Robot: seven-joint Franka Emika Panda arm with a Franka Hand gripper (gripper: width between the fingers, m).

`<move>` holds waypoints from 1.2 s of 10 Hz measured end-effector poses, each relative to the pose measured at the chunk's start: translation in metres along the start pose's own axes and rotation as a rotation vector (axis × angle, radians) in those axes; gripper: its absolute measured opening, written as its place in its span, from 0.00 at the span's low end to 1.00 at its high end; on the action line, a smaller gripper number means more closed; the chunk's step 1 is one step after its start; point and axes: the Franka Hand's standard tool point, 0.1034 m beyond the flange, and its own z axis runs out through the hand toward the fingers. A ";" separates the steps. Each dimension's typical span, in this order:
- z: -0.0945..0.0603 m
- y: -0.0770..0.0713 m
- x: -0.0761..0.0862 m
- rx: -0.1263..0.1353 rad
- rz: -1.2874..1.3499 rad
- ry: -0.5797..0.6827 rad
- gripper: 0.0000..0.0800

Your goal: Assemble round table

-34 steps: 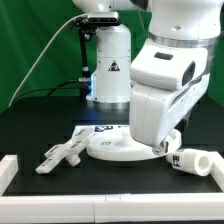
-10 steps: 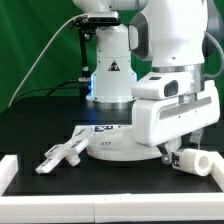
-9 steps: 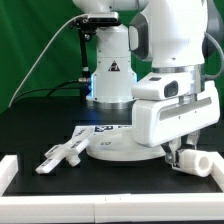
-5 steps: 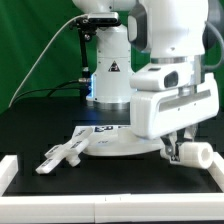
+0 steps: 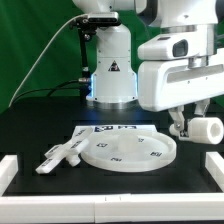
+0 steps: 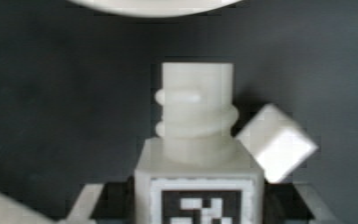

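Lifted off the desk (image 5: 40, 125) since half a second ago, the leg (image 5: 207, 130) hangs at the frame's right, fingers (image 5: 182, 126) clamped on it; you look mid-carry, so next bring it upright over the round top (image 5: 128, 152) at lower centre.

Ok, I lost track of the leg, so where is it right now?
On the exterior view's right, the leg is held in the gripper, just right of the round top.

Open room above disc top (image 5: 130, 152); foot (image 5: 60, 156) beside it
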 end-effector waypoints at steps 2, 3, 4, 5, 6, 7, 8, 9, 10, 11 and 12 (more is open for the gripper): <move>-0.005 -0.019 -0.009 0.022 0.101 -0.105 0.39; -0.004 -0.021 -0.008 0.018 0.097 -0.088 0.39; -0.003 -0.020 -0.009 0.018 0.098 -0.091 0.39; -0.003 -0.020 -0.009 0.018 0.098 -0.091 0.39; -0.003 -0.020 -0.009 0.019 0.098 -0.091 0.39; -0.003 -0.023 -0.011 0.017 0.132 -0.091 0.39; 0.002 -0.038 -0.033 0.006 0.247 -0.091 0.39; 0.010 -0.061 -0.063 0.003 0.285 -0.110 0.39; 0.015 -0.073 -0.075 0.006 0.343 -0.121 0.39; 0.016 -0.075 -0.075 0.008 0.351 -0.113 0.39; 0.015 -0.073 -0.074 0.009 0.338 -0.110 0.39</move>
